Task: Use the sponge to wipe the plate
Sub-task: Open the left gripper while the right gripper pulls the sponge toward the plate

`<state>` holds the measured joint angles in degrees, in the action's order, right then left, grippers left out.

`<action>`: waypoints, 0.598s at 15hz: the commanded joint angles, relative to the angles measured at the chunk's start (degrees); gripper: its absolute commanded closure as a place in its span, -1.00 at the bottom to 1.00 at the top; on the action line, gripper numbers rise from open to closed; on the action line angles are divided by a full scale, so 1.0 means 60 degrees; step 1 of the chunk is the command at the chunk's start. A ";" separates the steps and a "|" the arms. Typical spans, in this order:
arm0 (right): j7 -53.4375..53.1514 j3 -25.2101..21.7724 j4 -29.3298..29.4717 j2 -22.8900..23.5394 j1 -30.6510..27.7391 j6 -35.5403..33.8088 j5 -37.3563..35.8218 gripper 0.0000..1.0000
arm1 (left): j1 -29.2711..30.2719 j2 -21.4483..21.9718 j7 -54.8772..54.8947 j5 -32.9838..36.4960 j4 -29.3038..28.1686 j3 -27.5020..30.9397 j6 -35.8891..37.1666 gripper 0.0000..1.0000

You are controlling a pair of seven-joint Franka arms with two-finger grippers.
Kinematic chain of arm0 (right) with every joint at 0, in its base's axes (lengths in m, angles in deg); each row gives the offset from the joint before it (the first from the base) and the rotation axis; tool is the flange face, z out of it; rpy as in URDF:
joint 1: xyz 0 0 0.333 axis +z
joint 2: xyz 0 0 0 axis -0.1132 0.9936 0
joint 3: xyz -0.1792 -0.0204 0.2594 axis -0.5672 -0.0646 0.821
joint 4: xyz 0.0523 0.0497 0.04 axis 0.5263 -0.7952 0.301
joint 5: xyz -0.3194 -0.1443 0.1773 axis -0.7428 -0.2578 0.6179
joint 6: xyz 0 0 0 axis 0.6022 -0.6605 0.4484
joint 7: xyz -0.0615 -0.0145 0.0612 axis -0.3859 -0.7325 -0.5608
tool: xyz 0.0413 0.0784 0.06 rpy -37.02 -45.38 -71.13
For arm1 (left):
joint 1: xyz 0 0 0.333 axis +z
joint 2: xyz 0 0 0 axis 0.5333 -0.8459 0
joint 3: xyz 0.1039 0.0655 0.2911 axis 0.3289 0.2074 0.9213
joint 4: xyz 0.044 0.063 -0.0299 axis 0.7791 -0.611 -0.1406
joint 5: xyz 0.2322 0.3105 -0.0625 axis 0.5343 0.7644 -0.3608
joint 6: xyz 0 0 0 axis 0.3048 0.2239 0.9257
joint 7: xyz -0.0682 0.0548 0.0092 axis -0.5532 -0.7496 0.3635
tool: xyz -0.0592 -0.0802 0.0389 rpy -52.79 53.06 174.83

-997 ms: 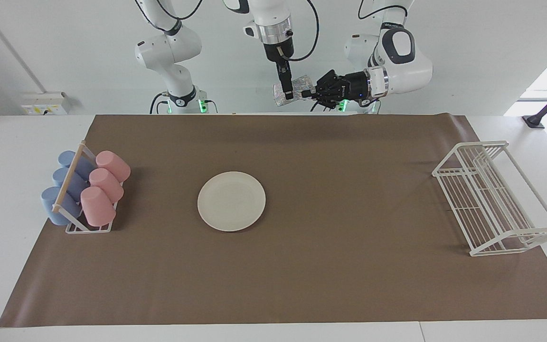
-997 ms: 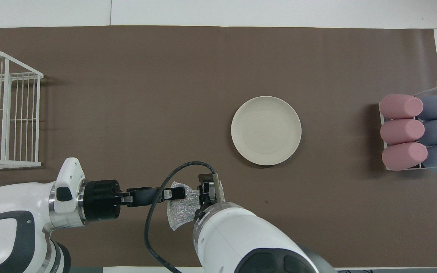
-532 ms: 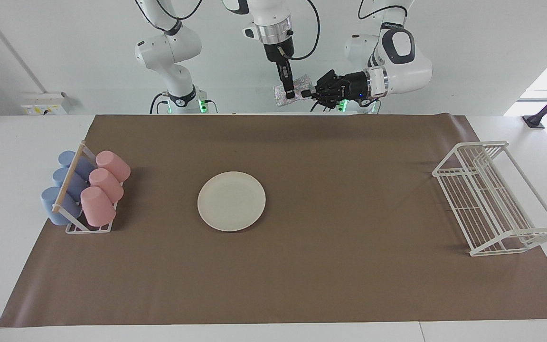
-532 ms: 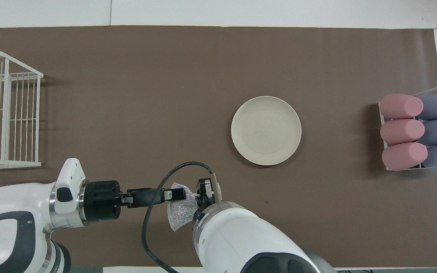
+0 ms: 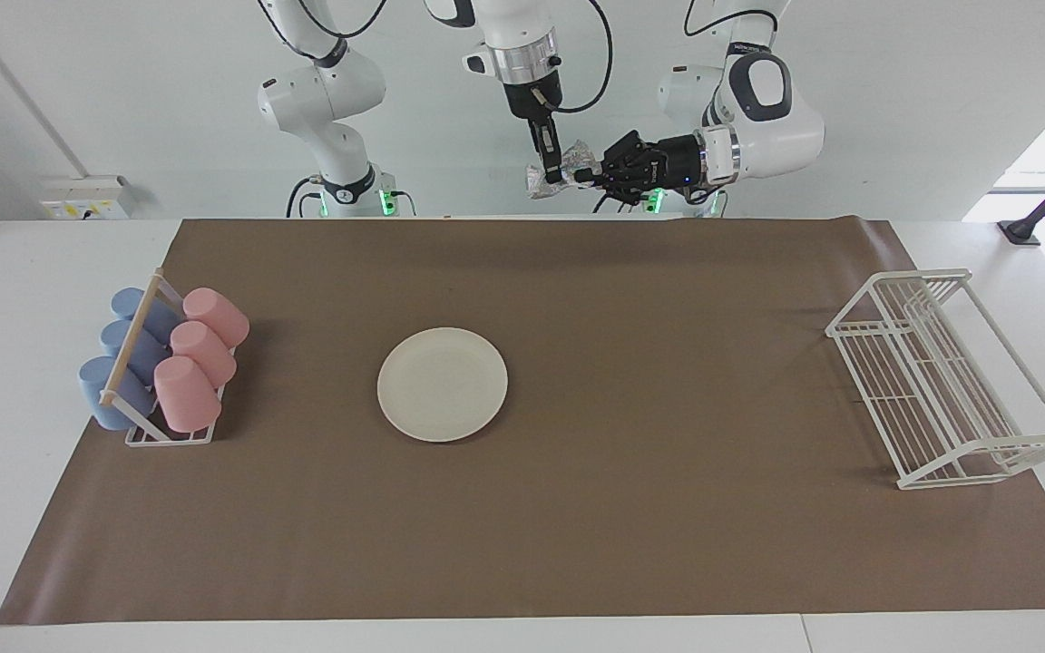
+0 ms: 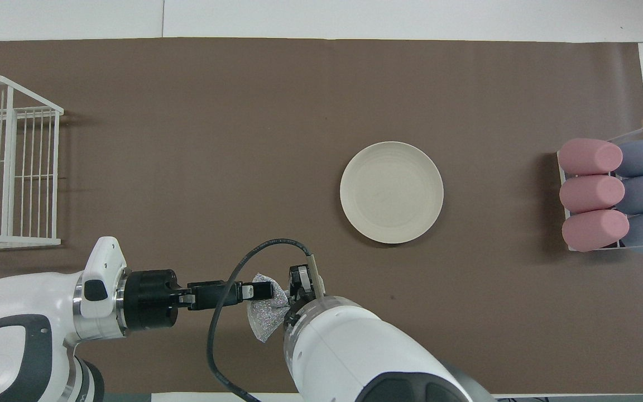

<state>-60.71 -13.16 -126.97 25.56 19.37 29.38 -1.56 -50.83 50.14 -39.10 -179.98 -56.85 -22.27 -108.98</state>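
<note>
Two grippers meet in the air at the sponge [image 5: 548,179], nearer to the robots than the plate [image 5: 442,384]: the left gripper [image 5: 588,175] has its fingers clenched on one edge, and the right gripper [image 5: 553,170] is clamped on it from above. The facing view shows the sponge raised clear of the surface [image 5: 631,381]; the overhead view hides part of it under the right arm. The sponge is crinkled, glittery mesh; the plate is round, smooth and cream-white on brown matting.
</note>
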 commanded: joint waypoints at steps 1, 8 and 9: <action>0.0458 -0.0005 -0.0250 -0.0231 -0.0121 0.0001 0.0194 1.00 | -0.0167 0.0262 -0.0626 -0.0074 -0.0181 0.0105 -0.0048 -1.00; 0.2946 -0.0020 -0.1187 0.0424 -0.1511 0.1665 0.0194 1.00 | 0.0066 0.0204 -0.1401 0.0828 -0.0020 0.0105 -0.0195 -1.00; 0.3138 -0.0020 -0.1187 0.0834 -0.1687 0.2034 0.0194 1.00 | 0.0285 0.0203 -0.1708 0.1299 0.0068 0.0090 -0.0195 -1.00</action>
<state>-46.19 -13.73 -132.28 26.69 11.60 35.89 -1.54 -50.54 50.14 -45.45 -176.85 -56.72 -21.93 -109.40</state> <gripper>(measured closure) 0.921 0.022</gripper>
